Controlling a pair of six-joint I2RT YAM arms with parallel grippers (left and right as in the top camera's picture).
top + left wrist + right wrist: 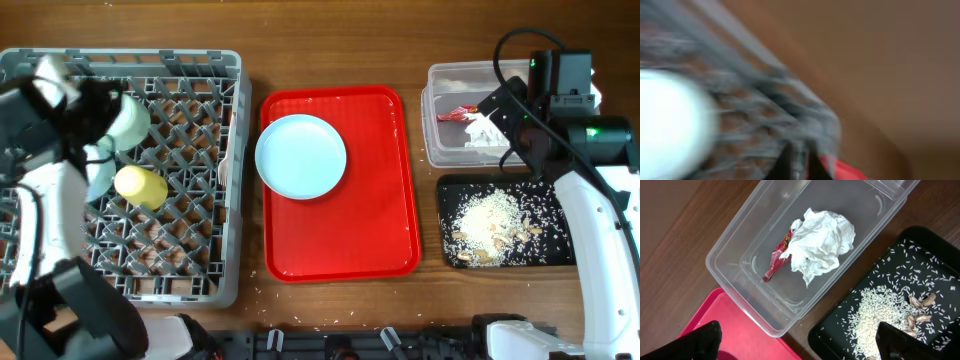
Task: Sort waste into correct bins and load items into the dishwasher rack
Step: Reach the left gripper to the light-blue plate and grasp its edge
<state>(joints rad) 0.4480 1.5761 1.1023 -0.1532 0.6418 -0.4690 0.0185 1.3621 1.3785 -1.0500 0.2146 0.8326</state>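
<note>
Over the tub (pixel 735 245) of tissue (pixel 820 242) and wrapper (pixel 776 260) with right gripper (pixel 800 342) spread wide, empty; at the rack (pixel 200 80) by the bowl (pixel 128 118) with left gripper (pixel 98 112) nearly closed.

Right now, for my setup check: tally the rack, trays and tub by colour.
Grey rack: 1
Red tray: 1
Clear tub: 1
Black tray: 1
Total: 4

No legible text; wrapper (pixel 775 262) print unreadable.
</note>
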